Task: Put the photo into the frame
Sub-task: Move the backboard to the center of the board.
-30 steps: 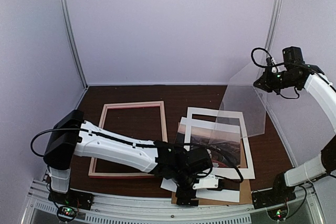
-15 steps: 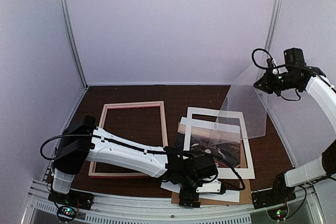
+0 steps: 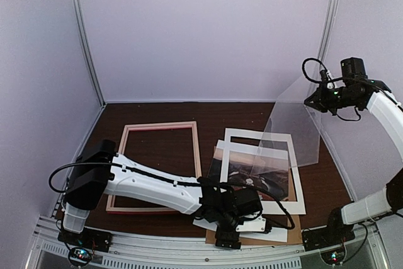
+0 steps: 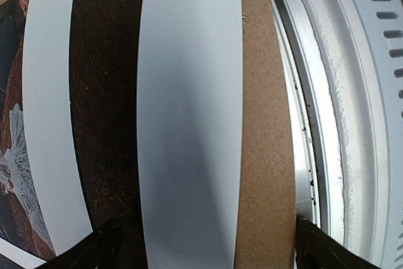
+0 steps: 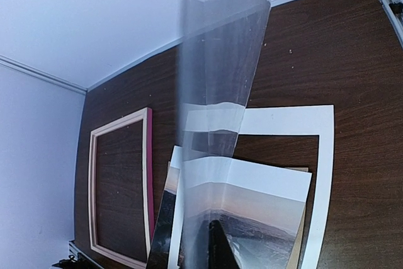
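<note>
Risk: your left gripper (image 4: 204, 250), jaws wide, hovers low over a white strip (image 4: 189, 124) and the backing board (image 4: 267, 155) at the near edge of the photo (image 3: 252, 174), which overlaps the white mat (image 3: 296, 181) right of the frame (image 3: 196, 149), so closing may pinch the wrong layer; your right gripper (image 3: 315, 100) clamps the clear sheet (image 3: 293, 124) aloft.

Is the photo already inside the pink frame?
No, the frame shows only bare table inside, and the photo lies to its right.
</note>
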`<state>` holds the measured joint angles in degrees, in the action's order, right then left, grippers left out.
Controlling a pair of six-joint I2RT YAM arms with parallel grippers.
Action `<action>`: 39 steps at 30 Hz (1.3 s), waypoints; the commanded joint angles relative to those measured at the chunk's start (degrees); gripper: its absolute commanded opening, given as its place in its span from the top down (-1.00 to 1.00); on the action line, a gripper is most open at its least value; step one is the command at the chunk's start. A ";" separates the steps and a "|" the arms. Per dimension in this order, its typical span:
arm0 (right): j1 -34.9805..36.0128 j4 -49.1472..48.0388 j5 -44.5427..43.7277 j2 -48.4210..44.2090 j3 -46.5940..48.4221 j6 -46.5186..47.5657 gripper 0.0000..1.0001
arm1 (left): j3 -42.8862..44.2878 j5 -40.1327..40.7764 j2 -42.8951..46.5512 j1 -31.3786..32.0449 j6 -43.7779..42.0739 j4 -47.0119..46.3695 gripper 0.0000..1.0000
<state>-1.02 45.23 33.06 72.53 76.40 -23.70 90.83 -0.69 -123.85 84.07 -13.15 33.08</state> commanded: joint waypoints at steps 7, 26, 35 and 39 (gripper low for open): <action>-0.41 -1.35 1.15 -1.25 0.24 0.42 1.00 | 5.04 4.53 -4.71 -2.82 6.19 -1.55 -0.83; -0.44 -1.26 1.54 -1.61 0.06 0.27 1.00 | 8.75 4.74 -7.73 -7.76 8.26 -1.31 -0.78; -0.45 -1.30 1.80 -1.61 -0.03 0.12 1.00 | 8.30 2.25 -6.97 -9.51 8.04 -2.94 -0.82; -0.42 -1.45 2.01 -1.62 -0.19 -0.02 1.00 | 8.57 2.75 -7.67 -9.85 7.63 -3.11 -0.82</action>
<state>-1.04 45.23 34.06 72.51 76.40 -23.75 99.02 -1.54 -129.34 75.96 -5.85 32.95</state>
